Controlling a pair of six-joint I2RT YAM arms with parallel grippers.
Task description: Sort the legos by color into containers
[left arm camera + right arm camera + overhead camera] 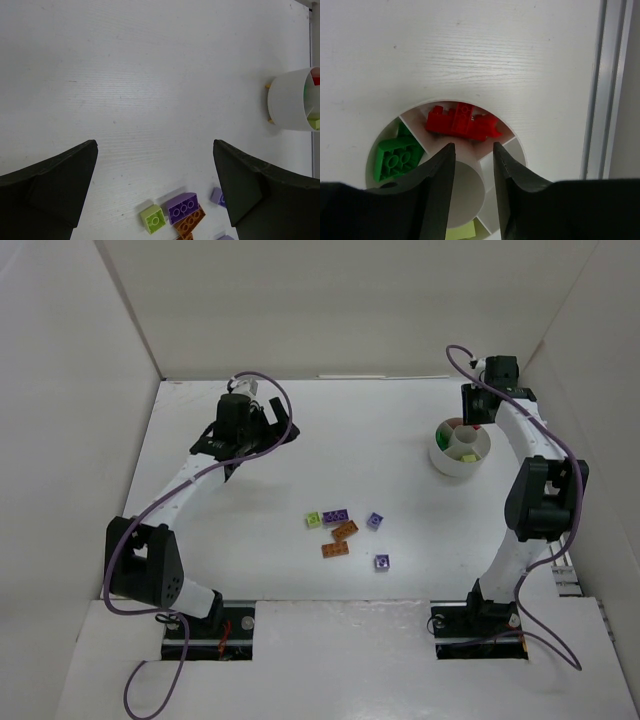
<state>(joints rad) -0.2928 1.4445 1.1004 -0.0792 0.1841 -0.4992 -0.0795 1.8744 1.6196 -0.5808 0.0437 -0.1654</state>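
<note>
Several legos lie loose mid-table: a yellow-green one point(313, 519), purple ones point(335, 515) point(375, 521) point(381, 561) and orange-brown ones point(345, 531) point(335, 549). The round white dish point(460, 462) stands at the right. My right gripper point(472, 420) hangs over its far side, slightly open and empty point(474, 147). Below it the dish point(445, 101) holds red legos point(462, 122), green legos point(395, 157) and a yellow-green one point(462, 232) in separate compartments. My left gripper point(272, 430) is wide open and empty point(155, 145), raised a little left of the middle, away from the loose legos point(183, 207).
White walls close in the table on the left, back and right. A metal rail point(600, 90) runs along the right edge just beyond the dish. In the left wrist view the dish point(292, 100) is at the far right edge.
</note>
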